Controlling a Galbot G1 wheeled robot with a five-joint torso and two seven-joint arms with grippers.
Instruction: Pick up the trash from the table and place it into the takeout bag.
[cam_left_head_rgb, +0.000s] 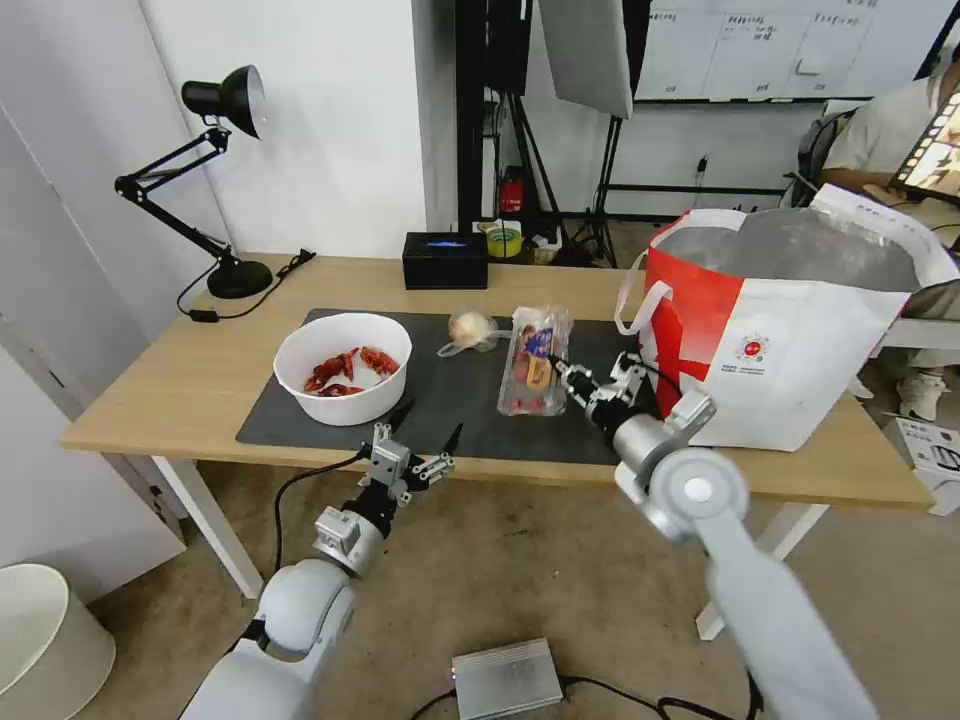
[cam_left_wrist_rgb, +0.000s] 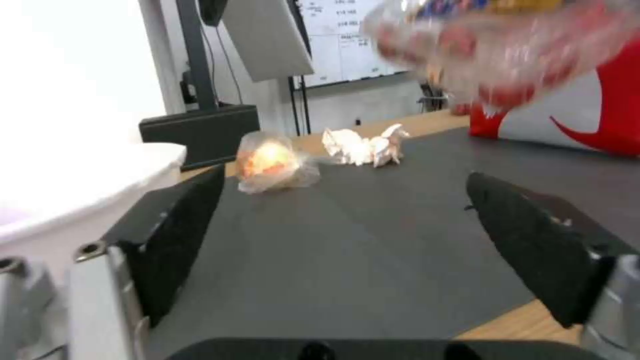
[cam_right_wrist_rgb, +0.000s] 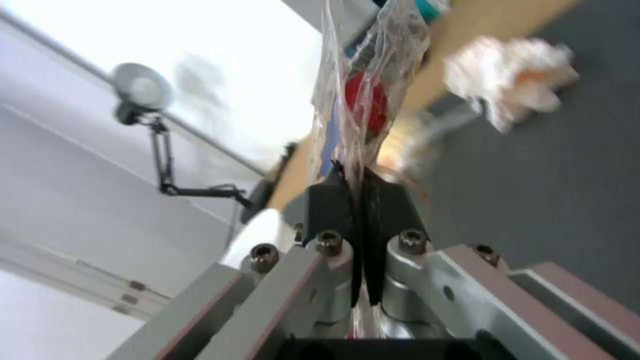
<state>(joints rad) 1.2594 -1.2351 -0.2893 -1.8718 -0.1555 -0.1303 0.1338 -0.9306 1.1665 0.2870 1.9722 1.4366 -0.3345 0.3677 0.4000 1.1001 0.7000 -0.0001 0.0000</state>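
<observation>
Right end effector (cam_left_head_rgb: 556, 367) clamped on clear clamshell tray (cam_left_head_rgb: 534, 373), raised over the mat (cam_left_head_rgb: 470, 420) beside takeout bag (cam_left_head_rgb: 790, 330). Best lifted clear above the rim before release. Left end effector (cam_left_head_rgb: 428, 420) spread wide, idle near the bowl (cam_left_head_rgb: 343, 365).

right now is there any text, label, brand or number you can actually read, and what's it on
No text can be read.
takeout bag: small round red logo with print beneath, too small.
clamshell tray, pinched in the right gripper: coloured label, blurred.
whiteboard on the back wall: faint grid writing, illegible.
</observation>
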